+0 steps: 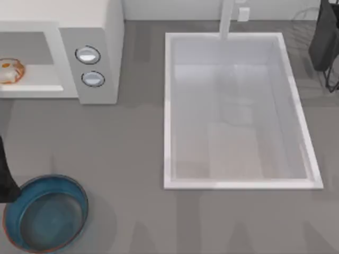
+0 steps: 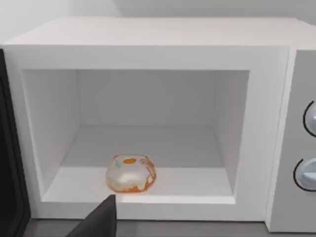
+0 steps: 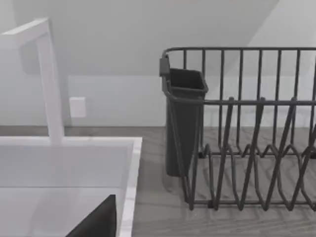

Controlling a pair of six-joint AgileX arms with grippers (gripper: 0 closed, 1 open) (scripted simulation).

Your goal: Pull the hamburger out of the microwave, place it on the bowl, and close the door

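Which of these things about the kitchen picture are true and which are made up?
1. The hamburger sits inside the microwave. True.
2. The bowl holds the hamburger. False: the bowl holds nothing yet.
3. The microwave has two round knobs. True.
4. The bowl is red inside. False: it is teal-blue inside.
5. The sink lies right of the microwave in the top view. True.
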